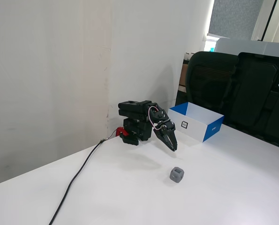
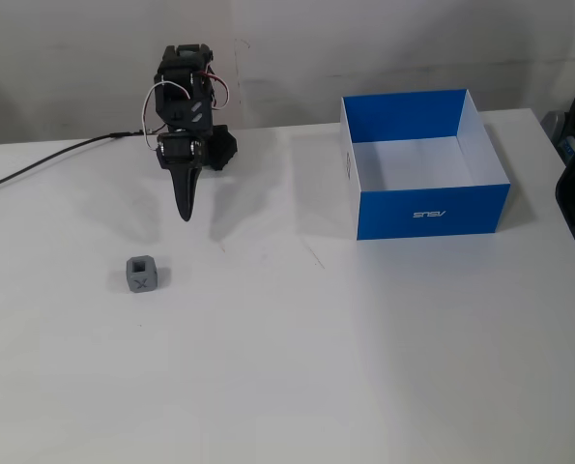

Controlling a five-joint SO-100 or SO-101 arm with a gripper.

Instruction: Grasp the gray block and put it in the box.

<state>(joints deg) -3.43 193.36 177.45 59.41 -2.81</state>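
The tool (image 2: 184, 215) hangs with its tips together above the counter (image 2: 364, 348); the gray block (image 2: 142, 274) sits alone, well apart from the box (image 2: 432, 208).

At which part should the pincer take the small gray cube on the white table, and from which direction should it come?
Probably from above, closing on two opposite side faces of the small matte gray cube. It sits flat and alone on the white table, so all sides are free, and the faces are parallel. The black pincer hangs shut, apart from it, and must open first.
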